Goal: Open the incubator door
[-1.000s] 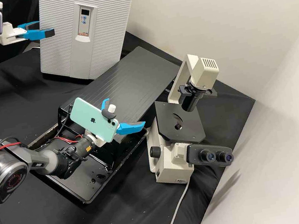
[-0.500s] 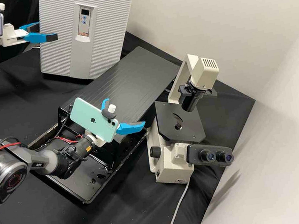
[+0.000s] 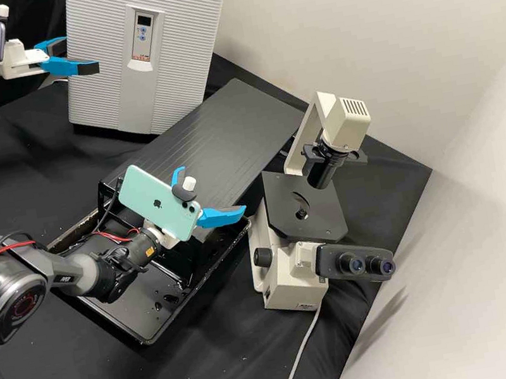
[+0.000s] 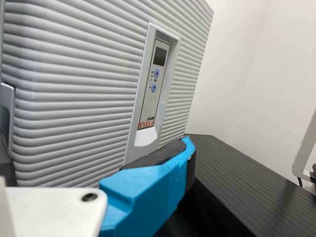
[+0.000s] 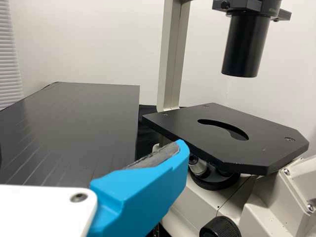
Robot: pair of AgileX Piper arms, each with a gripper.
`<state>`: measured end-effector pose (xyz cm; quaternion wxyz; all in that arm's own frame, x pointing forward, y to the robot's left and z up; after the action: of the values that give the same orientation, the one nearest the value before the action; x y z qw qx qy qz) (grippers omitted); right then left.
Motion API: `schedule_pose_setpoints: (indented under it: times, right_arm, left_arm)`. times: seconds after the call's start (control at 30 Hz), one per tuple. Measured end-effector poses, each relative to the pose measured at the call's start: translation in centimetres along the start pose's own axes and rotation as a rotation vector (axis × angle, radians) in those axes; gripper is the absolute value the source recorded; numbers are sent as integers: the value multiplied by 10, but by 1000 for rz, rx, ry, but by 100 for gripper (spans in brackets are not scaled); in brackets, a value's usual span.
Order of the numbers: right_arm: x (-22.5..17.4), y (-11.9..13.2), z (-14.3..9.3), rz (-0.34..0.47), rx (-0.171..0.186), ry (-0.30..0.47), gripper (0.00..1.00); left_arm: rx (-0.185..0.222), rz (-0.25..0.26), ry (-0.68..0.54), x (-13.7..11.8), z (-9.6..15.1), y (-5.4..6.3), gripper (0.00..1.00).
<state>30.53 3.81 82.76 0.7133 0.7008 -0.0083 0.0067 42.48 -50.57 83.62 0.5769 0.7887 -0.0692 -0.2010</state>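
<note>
Shifted slightly: left hand (image 3: pixel 81 56), spread, empty. Just beyond it: incubator door (image 3: pixel 101 88), closed. Risk: hand set too far across front could slip or push, missing edge. Farther out: right hand (image 3: pixel 213 189), spread, empty.

Looking forward and down on the bench (image 3: pixel 21 178) from above in the high view. Facing the front of the far incubator (image 3: pixel 183 53) closely in the left wrist view, facing the microscope (image 3: pixel 298 275) closely in the right wrist view, and sharing the black board (image 3: pixel 237 128) in all three.
</note>
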Motion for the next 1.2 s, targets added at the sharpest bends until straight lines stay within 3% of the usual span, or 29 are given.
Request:
schedule_pose_setpoints:
  times: [0.27, 0.3, 1.2]
  right_arm:
    - [0, 0, 0, 0, 0, 0, 100]
    - [0, 0, 0, 0, 0, 0, 100]
    - [0, 0, 0, 0, 0, 0, 100]
  left_arm:
    - [0, 1, 2, 0, -1, 0, 100]
    - [0, 1, 2, 0, -1, 0, 0]
    - [-3, 2, 8, -4, -4, -2, 0]
